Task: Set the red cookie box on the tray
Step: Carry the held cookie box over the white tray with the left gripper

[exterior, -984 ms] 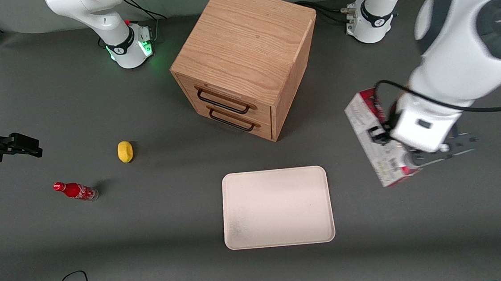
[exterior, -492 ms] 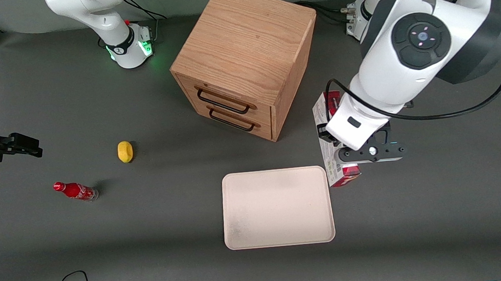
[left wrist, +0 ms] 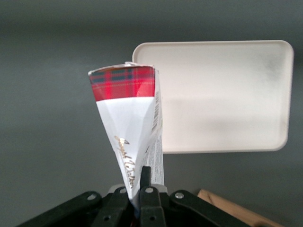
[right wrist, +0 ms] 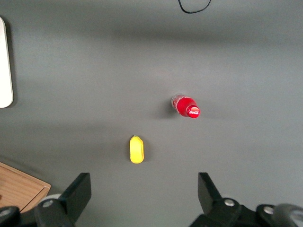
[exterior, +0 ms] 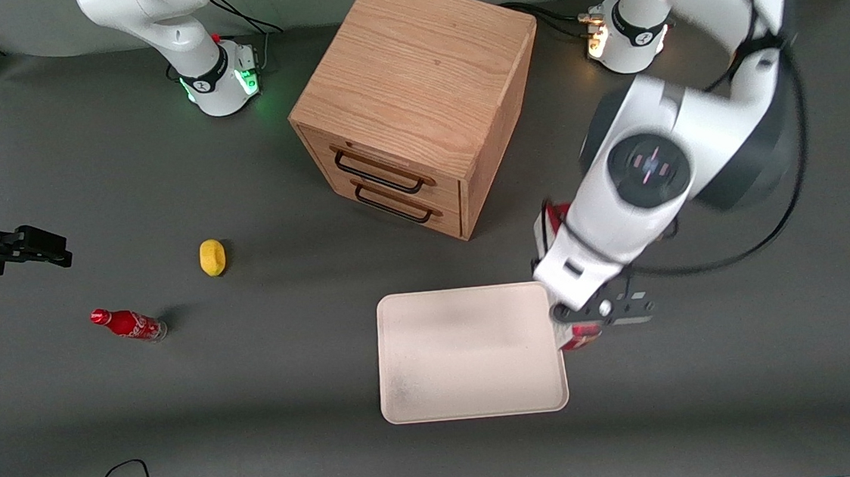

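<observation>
Here the pincer [left wrist: 137,196] grips the red cookie box [left wrist: 130,127], held in the air just beside the tray [left wrist: 222,94].

The gripper [exterior: 577,316] is hanging in the air, clamped on the red cookie box [left wrist: 134,130], just beside the tray [exterior: 407,391] at its working-arm edge, with nothing standing between them. The tray's whole surface is lying bare. The wooden drawer cabinet [exterior: 412,80] is standing farther from the front camera. The yellow object [exterior: 212,257] and soda bottle [exterior: 128,324] are lying well apart, toward the parked arm's end.
</observation>
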